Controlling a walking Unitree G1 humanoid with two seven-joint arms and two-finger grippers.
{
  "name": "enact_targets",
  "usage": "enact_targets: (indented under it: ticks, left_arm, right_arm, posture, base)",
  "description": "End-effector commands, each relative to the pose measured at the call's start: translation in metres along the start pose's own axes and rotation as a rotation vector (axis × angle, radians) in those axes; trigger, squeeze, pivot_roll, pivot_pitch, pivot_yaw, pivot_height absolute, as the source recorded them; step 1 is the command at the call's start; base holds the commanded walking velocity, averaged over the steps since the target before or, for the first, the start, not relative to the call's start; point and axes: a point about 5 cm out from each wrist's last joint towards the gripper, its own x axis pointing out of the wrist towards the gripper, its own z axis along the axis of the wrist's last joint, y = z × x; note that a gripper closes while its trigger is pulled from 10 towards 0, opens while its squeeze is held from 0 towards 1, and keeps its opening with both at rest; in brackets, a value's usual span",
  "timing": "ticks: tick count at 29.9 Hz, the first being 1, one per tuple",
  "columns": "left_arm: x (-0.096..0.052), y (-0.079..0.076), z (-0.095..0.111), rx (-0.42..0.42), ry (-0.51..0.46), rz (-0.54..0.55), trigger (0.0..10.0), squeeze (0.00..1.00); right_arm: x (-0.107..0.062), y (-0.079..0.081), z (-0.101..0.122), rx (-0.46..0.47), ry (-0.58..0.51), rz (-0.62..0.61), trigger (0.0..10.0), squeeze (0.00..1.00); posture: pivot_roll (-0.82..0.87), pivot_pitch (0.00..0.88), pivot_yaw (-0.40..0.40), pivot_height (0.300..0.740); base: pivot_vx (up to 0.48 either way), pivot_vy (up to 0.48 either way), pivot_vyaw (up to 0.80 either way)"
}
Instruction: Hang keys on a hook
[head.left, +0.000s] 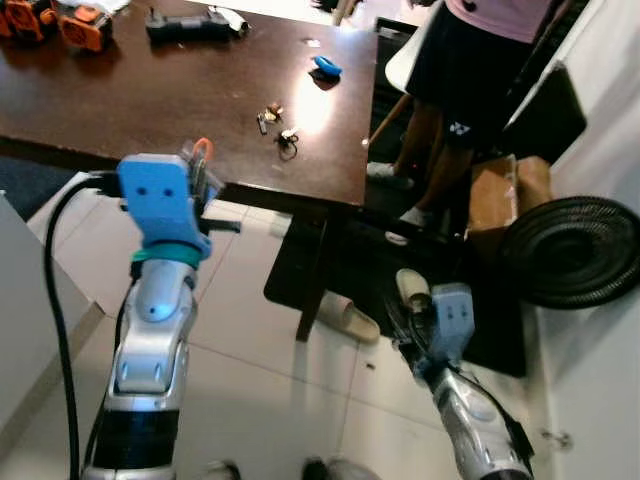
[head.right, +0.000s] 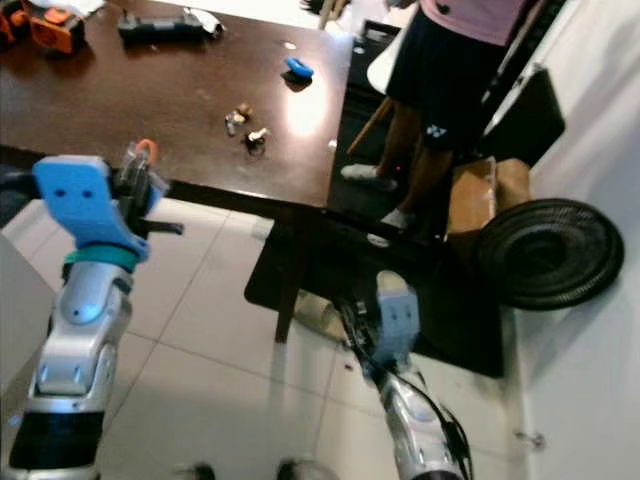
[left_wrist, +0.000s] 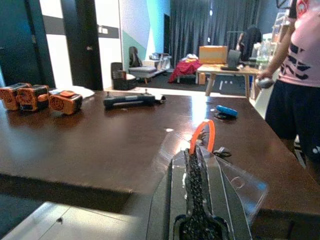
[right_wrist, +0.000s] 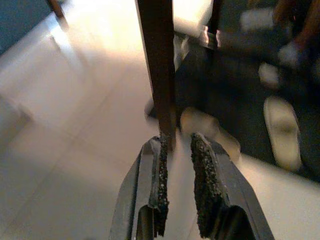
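Hovering at the near tabletop (head.left: 150, 100) edge, my left claw (left_wrist: 201, 150) is pressed together, pinching an orange loop (left_wrist: 204, 136). Keys (head.left: 278, 125) lie further in on the tabletop. Right claw (right_wrist: 177, 150) hangs low, fingers slightly spread.

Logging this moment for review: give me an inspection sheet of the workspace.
Surface: dark brown table, glossy.
Job's things: keys lying on the table; orange loop in the left hand.
Clutter: blue object, orange tools, black device.
Hands: left hand shut on the loop at the table edge; right hand open, low over the floor.
Cables: black cable beside the left arm.
Surroundings: person, fan, slippers, cardboard box.
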Motion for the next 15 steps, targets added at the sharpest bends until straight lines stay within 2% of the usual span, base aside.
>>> enact_targets:
  ticks: [1, 2, 3, 4, 10, 13, 15]
  left_arm:
    - [-0.001, -0.001, -0.001, 0.002, -0.001, -0.001, 10.0, 0.00]
    - [0.000, -0.002, -0.001, -0.001, -0.005, -0.004, 10.0, 0.00]
    - [0.000, -0.002, -0.001, -0.001, -0.005, -0.004, 10.0, 0.00]
    - [0.001, -0.003, -0.001, -0.002, -0.007, -0.005, 10.0, 0.00]
    - [0.001, -0.003, -0.001, -0.002, -0.006, -0.008, 10.0, 0.00]
    - [0.001, -0.004, -0.002, 0.005, -0.003, -0.013, 10.0, 0.00]
    - [0.001, -0.004, -0.002, 0.005, -0.003, -0.013, 10.0, 0.00]
  right_arm:
    - [-0.010, 0.001, -0.024, -0.013, 0.103, -0.005, 10.0, 0.00]
    - [-0.035, -0.004, -0.067, 0.021, 0.308, -0.059, 10.0, 0.00]
    - [-0.035, -0.004, -0.067, 0.021, 0.308, -0.059, 10.0, 0.00]
    - [-0.045, -0.004, -0.082, 0.039, 0.384, -0.082, 10.0, 0.00]
    - [-0.048, -0.003, -0.087, 0.033, 0.408, -0.081, 10.0, 0.00]
    - [-0.039, 0.002, -0.079, 0.026, 0.352, -0.029, 10.0, 0.00]
    - [-0.039, 0.002, -0.079, 0.026, 0.352, -0.029, 10.0, 0.00]
  posture:
    - [-0.08, 0.099, -0.051, 0.740]
    - [-0.08, 0.099, -0.048, 0.740]
    - [-0.08, 0.099, -0.048, 0.740]
    - [-0.08, 0.098, -0.047, 0.740]
    - [-0.08, 0.098, -0.045, 0.740]
    - [-0.08, 0.098, -0.045, 0.740]
    - [-0.08, 0.098, -0.045, 0.740]
  base:
    - [-0.289, 0.000, 0.00]
    - [-0.292, 0.000, 0.00]
    - [-0.292, 0.000, 0.00]
    - [-0.292, 0.000, 0.00]
    - [-0.290, 0.000, 0.00]
    - [-0.284, 0.000, 0.00]
    - [-0.281, 0.000, 0.00]
